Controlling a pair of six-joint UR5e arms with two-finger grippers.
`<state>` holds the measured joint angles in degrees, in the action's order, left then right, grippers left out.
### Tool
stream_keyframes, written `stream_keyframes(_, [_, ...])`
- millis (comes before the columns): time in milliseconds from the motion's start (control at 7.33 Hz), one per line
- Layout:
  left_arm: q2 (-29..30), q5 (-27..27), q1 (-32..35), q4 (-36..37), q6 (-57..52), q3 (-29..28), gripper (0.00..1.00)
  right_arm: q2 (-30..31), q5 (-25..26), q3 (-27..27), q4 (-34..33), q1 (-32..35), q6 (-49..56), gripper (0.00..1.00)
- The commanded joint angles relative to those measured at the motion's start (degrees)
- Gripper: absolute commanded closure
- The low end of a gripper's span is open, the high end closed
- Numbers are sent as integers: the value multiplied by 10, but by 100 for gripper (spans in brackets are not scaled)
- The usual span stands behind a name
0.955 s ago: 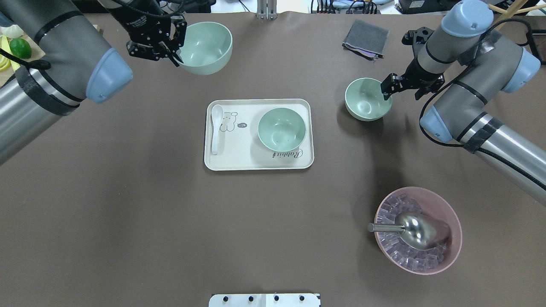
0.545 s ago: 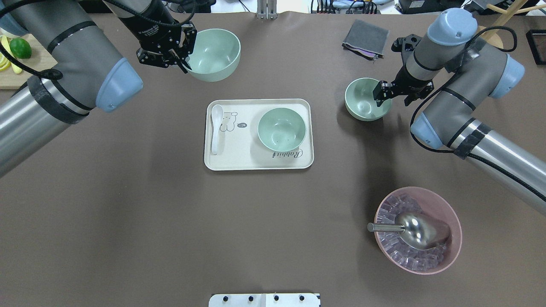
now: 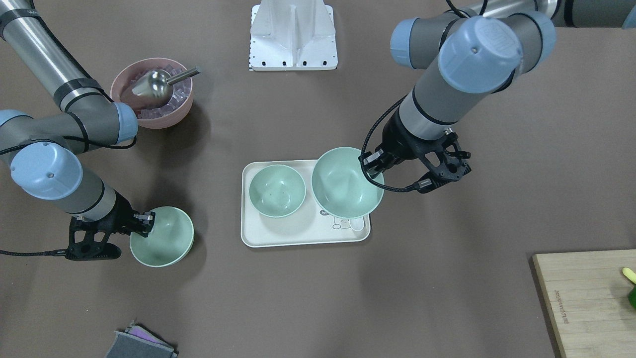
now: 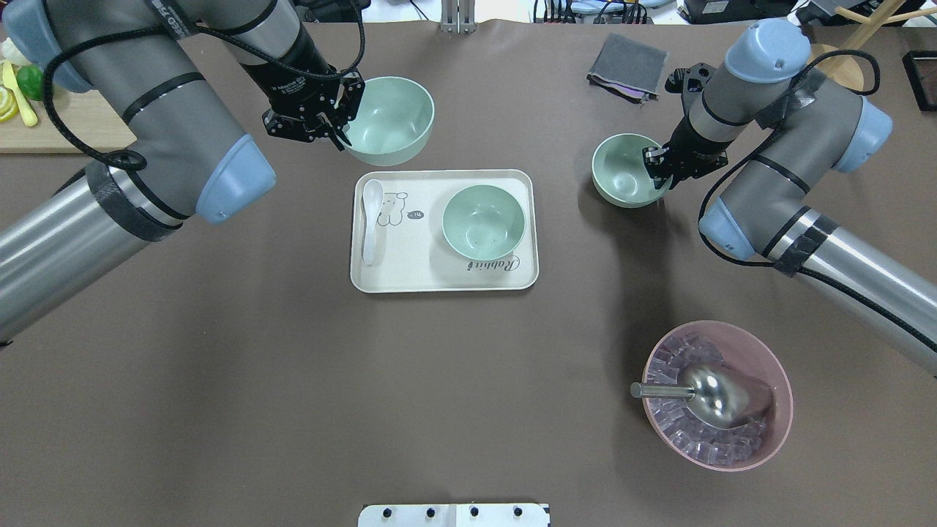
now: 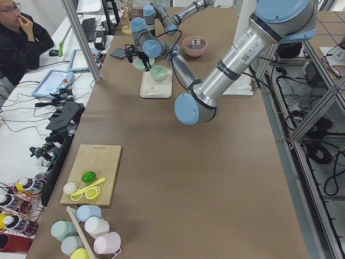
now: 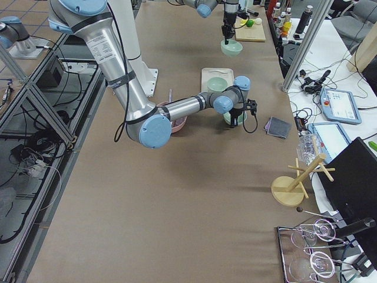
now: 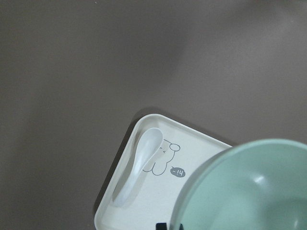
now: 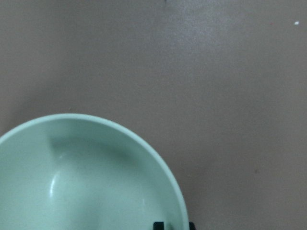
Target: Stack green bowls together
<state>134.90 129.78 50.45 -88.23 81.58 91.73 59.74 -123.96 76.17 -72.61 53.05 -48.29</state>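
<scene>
My left gripper (image 4: 342, 128) is shut on the rim of a pale green bowl (image 4: 389, 121) and holds it in the air by the tray's far edge. That bowl fills the lower right of the left wrist view (image 7: 249, 191). A second green bowl (image 4: 483, 222) sits on the right half of the cream tray (image 4: 439, 285). A third green bowl (image 4: 624, 172) stands on the table right of the tray. My right gripper (image 4: 656, 167) is closing over its right rim, and the bowl also shows in the right wrist view (image 8: 86, 177).
A white spoon (image 4: 371, 219) lies on the tray's left side. A pink bowl (image 4: 783, 395) with ice cubes and a metal scoop stands front right. A grey cloth (image 4: 628, 66) lies at the back right, and a cutting board (image 4: 44, 128) at the far left.
My left gripper has carried its bowl right and nearer to the tray. My right gripper has moved left onto the rim of the right bowl and is closing there.
</scene>
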Motion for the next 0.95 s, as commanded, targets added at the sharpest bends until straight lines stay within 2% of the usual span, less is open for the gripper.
stream_keyframes(0, [12,-35,-40,-2,20,-10,100,-9,-55,2,-3,39,-1,100])
stream_keyframes(136, [43,-57,-56,-32,40,-59,100,-13,-75,2,-3,56,-1,100])
stream_keyframes(273, [49,-59,-69,-91,67,-100,100,-17,-85,2,-5,70,-1,100])
stream_keyframes(409, [52,-75,-78,-116,85,-113,100,-21,-88,2,-6,76,-1,100])
stream_keyframes(818, [64,-115,-115,-121,87,-133,100,-27,-89,3,-7,79,-5,100])
